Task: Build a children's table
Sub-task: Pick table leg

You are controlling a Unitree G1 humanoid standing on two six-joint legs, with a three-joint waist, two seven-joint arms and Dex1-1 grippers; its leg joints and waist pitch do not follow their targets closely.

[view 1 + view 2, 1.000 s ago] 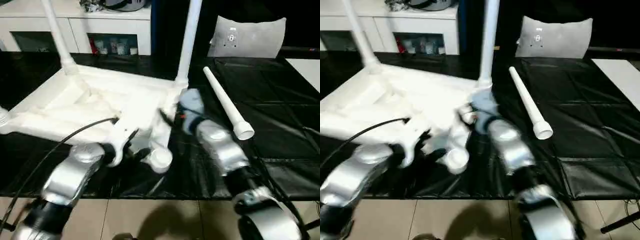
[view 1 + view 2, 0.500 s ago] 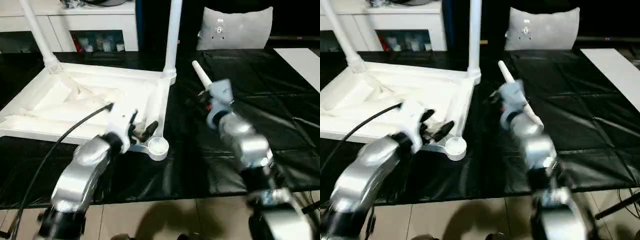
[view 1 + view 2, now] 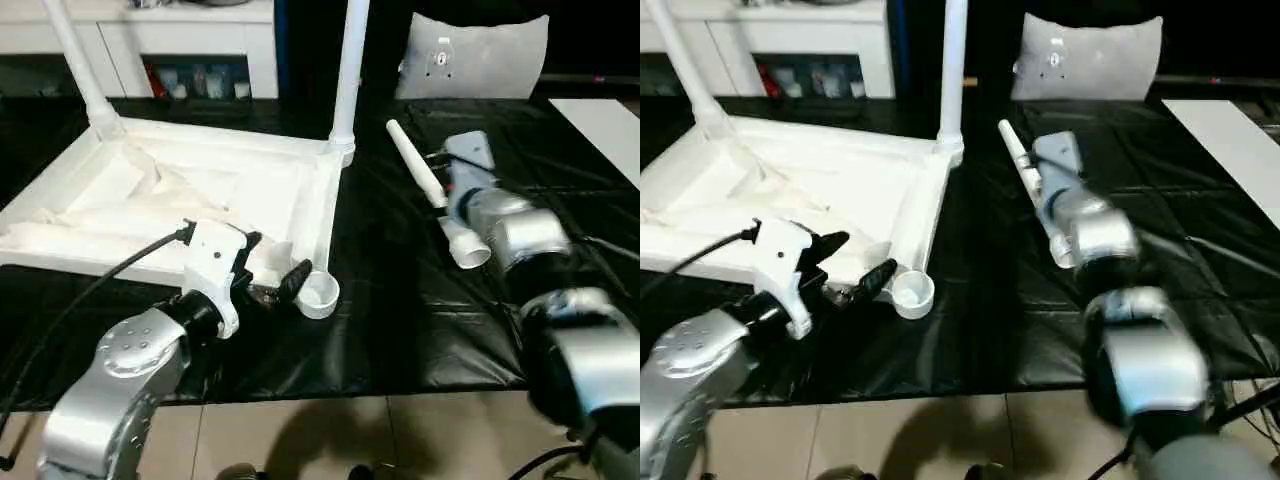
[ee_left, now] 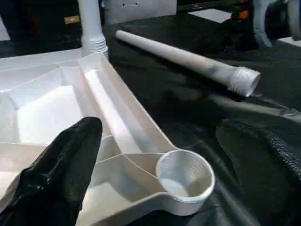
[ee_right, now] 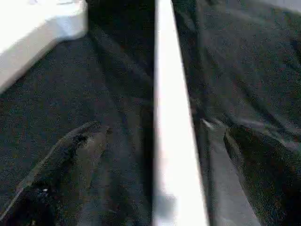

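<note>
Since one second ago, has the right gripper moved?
Yes. The right gripper left the table top's near corner and went out over the loose leg on the black sheet.

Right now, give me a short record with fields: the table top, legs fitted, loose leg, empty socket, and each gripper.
table top: white, upside down on the black sheet
legs fitted: two upright in the far corners, one nearer the middle, one further left
loose leg: lying on the sheet to the right of the top, threaded end toward the robot
empty socket: near right corner, nothing in it
left gripper: open, beside the empty socket, holding nothing
right gripper: open, around the loose leg, not closed on it
</note>
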